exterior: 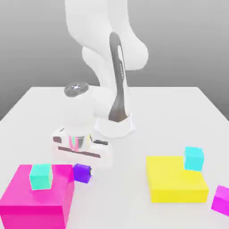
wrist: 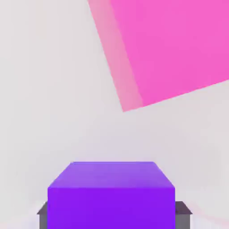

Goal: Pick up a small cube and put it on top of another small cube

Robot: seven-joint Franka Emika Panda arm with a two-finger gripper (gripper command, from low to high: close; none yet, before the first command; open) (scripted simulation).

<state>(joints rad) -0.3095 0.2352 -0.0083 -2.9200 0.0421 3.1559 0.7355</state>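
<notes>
A small purple cube (exterior: 82, 173) rests on the white table beside the big magenta block (exterior: 27, 201). My gripper (exterior: 83, 169) is low over the purple cube and shut on it. In the hand view the purple cube (wrist: 112, 197) sits between the dark fingers (wrist: 182, 214), one against each side. A small teal cube (exterior: 41, 175) stands on top of the magenta block. A small cyan cube (exterior: 193, 158) is at the far right corner of the yellow block (exterior: 174, 181). A small magenta cube (exterior: 221, 200) lies at the exterior view's right edge.
The arm's white base (exterior: 117, 125) stands behind the gripper. The magenta block (wrist: 174, 49) lies close to the held cube in the hand view. Open white table (exterior: 120, 192) separates the magenta and yellow blocks.
</notes>
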